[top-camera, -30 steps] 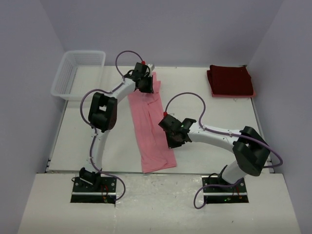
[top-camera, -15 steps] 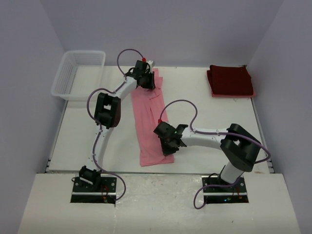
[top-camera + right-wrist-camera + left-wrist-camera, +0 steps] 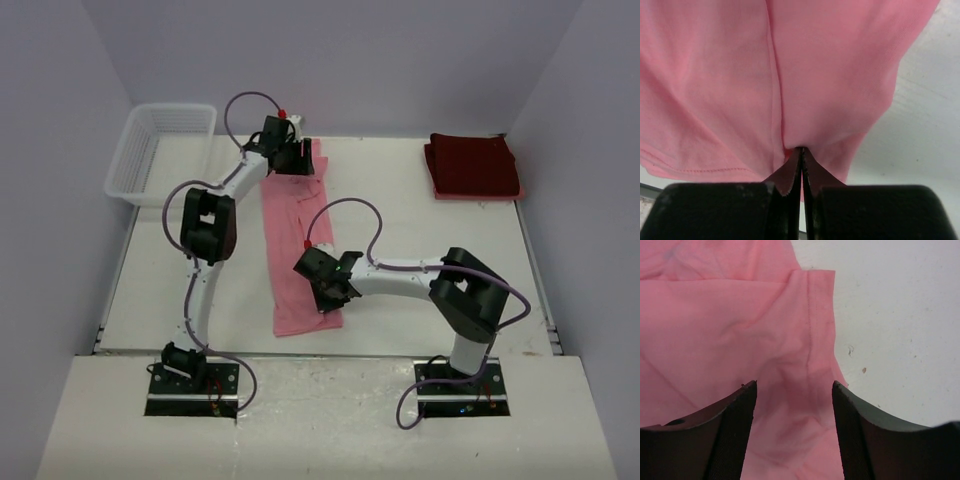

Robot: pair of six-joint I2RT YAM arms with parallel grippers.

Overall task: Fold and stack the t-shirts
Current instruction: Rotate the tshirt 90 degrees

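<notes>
Nearest to me, the right tool point(image 3: 328, 292) is clamped on the pink t-shirt point(image 3: 285, 230). In its wrist view the right tool's jaws point(image 3: 801, 150) are pressed together on a pinch of cloth beside a seam, and the rest of the shirt point(image 3: 840, 65) fans away from them. The shirt lies on the desk point(image 3: 420, 230) as a long narrow strip running near to far, and my grip sits on the right half of it, just in from the near end.

I judge the step to be doubling this strip over. To do it well I'd lift only enough to clear the desk, then carry the near end straight along the strip towards the far end without twisting, so the side edges line up.

At the far end, the left tool point(image 3: 293, 160) hovers over the shirt. In its own view the left tool's jaws point(image 3: 795, 385) stand apart with pink cloth point(image 3: 715, 330) beneath and nothing between them. I'd get it out of the way before the fold arrives.

The maroon t-shirt point(image 3: 472, 165) lies folded at the far right, well apart from both tools.
</notes>
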